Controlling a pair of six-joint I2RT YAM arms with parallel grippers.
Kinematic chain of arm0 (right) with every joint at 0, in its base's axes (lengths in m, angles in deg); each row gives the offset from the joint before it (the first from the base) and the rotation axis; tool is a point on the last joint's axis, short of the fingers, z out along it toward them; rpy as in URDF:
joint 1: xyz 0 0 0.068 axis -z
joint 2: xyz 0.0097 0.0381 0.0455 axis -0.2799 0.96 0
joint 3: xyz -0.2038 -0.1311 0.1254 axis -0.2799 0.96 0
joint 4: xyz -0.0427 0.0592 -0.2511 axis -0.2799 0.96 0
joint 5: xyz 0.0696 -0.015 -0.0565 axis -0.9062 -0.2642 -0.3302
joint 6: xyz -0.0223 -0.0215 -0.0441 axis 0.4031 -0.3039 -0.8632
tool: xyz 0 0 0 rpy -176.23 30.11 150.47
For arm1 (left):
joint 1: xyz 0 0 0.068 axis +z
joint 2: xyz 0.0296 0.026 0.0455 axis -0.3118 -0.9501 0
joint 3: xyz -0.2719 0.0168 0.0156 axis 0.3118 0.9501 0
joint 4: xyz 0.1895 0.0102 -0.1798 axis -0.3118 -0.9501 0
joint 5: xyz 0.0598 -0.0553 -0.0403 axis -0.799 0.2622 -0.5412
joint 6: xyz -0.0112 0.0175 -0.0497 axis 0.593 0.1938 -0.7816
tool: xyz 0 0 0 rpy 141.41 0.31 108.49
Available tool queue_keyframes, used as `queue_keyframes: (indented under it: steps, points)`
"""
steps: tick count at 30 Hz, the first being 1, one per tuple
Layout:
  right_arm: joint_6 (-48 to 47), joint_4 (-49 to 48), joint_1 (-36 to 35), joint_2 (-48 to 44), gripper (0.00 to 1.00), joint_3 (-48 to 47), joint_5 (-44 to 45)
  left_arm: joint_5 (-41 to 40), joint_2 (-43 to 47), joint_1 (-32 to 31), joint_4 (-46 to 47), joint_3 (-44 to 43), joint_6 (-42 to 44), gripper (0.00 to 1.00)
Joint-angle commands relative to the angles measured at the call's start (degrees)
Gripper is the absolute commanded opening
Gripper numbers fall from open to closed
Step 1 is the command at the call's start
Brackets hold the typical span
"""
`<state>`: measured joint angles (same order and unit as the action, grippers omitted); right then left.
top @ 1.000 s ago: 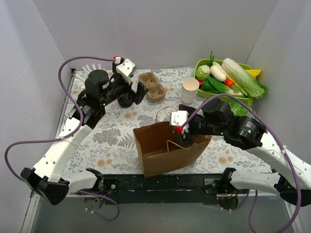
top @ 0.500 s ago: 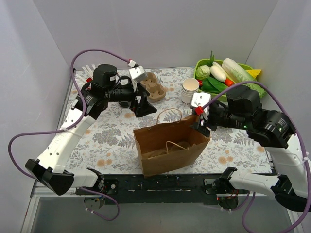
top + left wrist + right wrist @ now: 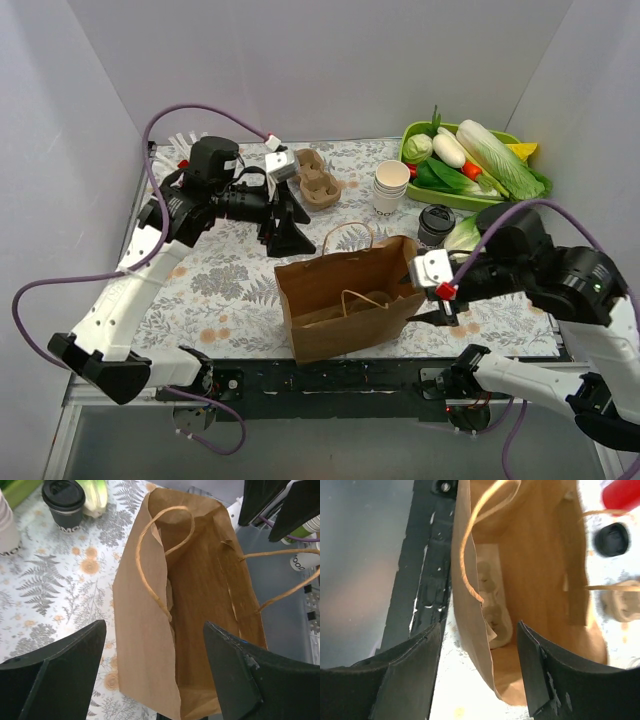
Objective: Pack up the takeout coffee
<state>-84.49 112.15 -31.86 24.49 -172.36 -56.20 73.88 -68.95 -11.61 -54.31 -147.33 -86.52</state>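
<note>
Top view: coffee cup (image 3: 435, 225) stands right of centre on the table, behind the brown bag (image 3: 345, 300); 1 carrier (image 3: 317, 182) at upper centre.
Left wrist view: left gripper (image 3: 154, 630) spread wide, empty, above the bag mouth.
Right wrist view: right gripper (image 3: 480, 627) spread, grasping nothing; second carrier (image 3: 492, 605) lies inside the bag.

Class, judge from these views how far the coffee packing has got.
Done: a pulp carrier sits inside the open paper bag. In hand: nothing; left gripper and right gripper hang open near the bag. Left: the lidded coffee cup stands outside the bag, unpacked.
</note>
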Motion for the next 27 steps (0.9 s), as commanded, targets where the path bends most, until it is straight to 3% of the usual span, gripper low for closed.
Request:
queue_keyframes:
  steps: [1, 6, 9, 13, 14, 16, 17, 22, 27]
  points:
    - [-2.8, -4.5, 0.0, 2.0, 0.69, 6.2, -4.1, 3.8, -2.7, -0.6, -0.3, 2.3, -0.9, 0.79]
    - [-2.7, -11.1, -0.2, 2.1, 0.65, 12.0, -5.0, 3.3, -5.4, -3.4, 1.1, 3.5, -0.3, 0.80]
    - [-2.8, -13.2, -1.0, 2.0, 0.57, 13.5, -6.2, 2.5, -6.7, -4.9, 0.0, 3.7, 1.4, 0.74]
    - [-2.8, -14.8, -1.7, 2.3, 0.37, 14.5, -6.2, 1.9, -9.0, -5.6, -3.1, 1.3, 3.3, 0.50]
    - [-2.8, -15.2, -1.8, 2.4, 0.23, 14.6, -6.1, 1.9, -9.7, -5.6, -5.9, 0.3, 5.4, 0.35]
    - [-2.5, -17.3, -1.7, 2.9, 0.05, 14.2, -5.5, 1.7, -12.7, -5.6, -10.1, -4.4, 7.8, 0.17]
    - [-2.1, -18.4, -1.8, 3.0, 0.01, 13.9, -5.0, 1.2, -13.6, -5.6, -13.6, -6.1, 9.0, 0.01]
    - [-0.3, -24.6, -1.8, 5.1, 0.01, 10.0, -2.8, -8.2, -12.6, -5.4, -13.9, -14.0, 8.7, 0.00]
    - [-0.3, -25.9, -1.8, 8.8, 0.01, 3.4, -2.6, -12.5, -15.0, -5.0, -18.6, -24.9, 9.8, 0.00]
